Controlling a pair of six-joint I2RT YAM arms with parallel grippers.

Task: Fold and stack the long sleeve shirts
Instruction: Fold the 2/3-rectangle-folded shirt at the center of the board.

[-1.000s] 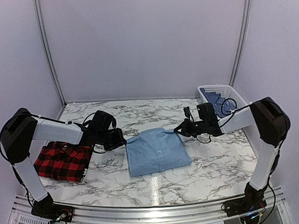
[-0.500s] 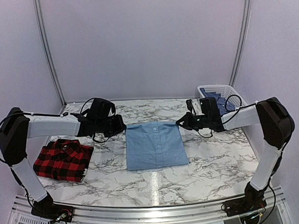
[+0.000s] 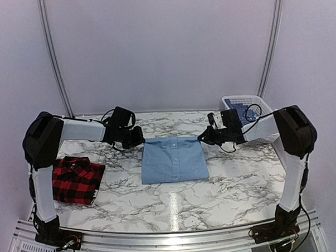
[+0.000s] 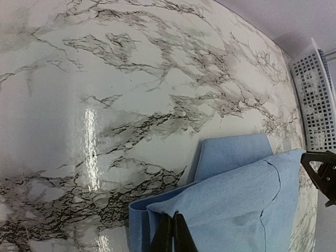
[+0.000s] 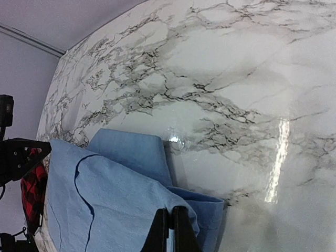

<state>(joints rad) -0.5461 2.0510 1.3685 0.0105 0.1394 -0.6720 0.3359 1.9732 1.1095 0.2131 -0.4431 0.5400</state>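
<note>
The light blue shirt (image 3: 174, 159) lies folded as a neat rectangle in the middle of the marble table (image 3: 237, 179), collar at the far edge. My left gripper (image 3: 141, 141) is shut on its far left corner (image 4: 157, 215). At the far right corner (image 5: 210, 210) my right gripper (image 3: 202, 139) is shut on the cloth. In both wrist views the closed fingers pinch a fold of blue fabric, with the collar flap (image 4: 233, 153) lying flat on the table beyond. The red-and-black plaid shirt (image 3: 76, 179) lies folded at the left front.
A white plastic basket (image 3: 246, 109) with blue patterned cloth in it stands at the back right corner, just behind my right arm. Bare marble lies in front of the blue shirt and along the back wall.
Both grippers have carried the blue shirt's top edge toward the back of the table. The shirt has been pulled out flat and square; the plaid shirt has not moved.
</note>
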